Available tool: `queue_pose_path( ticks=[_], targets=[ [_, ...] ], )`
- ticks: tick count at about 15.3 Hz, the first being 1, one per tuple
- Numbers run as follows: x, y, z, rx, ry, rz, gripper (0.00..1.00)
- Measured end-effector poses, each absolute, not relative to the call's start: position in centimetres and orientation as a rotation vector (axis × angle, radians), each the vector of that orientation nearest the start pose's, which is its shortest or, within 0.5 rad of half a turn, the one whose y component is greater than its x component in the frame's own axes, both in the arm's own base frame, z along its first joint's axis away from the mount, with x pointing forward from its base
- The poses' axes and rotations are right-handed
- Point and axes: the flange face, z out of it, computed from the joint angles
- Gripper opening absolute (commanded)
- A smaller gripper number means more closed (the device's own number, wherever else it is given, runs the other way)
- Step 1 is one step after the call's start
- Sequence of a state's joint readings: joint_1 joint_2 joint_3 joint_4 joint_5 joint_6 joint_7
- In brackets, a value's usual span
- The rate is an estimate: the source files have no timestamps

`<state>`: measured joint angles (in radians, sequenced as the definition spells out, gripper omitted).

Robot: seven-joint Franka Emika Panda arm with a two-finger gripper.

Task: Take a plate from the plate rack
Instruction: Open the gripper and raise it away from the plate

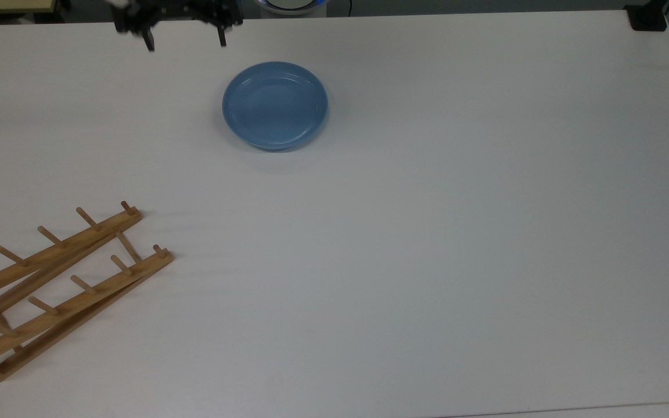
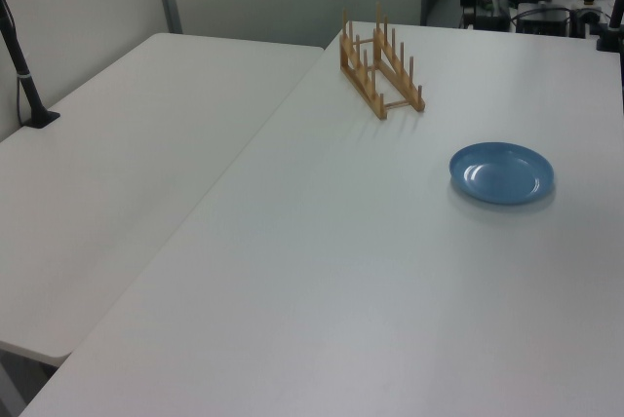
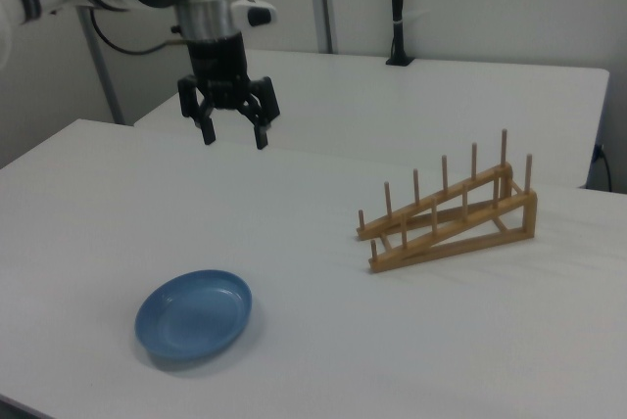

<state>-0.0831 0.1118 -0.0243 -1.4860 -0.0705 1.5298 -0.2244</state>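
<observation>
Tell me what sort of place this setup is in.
Probably a robotics lab or office workroom: plain white tables pushed together, a robot arm's gripper hanging open above them, and just a blue plate and a wooden plate rack laid out as test props.

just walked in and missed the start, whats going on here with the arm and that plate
A Franka arm's claw hangs open and empty, raised above the white table. The light-blue plate lies flat on the table, well apart from the wooden plate rack, whose pegs hold nothing. In the right view the claw is up beyond the plate, touching neither. So the plate is already out of the rack and resting on the table.
</observation>
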Motion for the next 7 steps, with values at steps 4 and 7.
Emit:
queue_pose_path(
  ticks=[4,7],
  targets=[
    [56.3,-6.6,62.5,-3.19,0.132,0.04,1.0],
    [55.7,-6.7,62.4,-3.194,0.181,0.049,1.0]
  ],
)
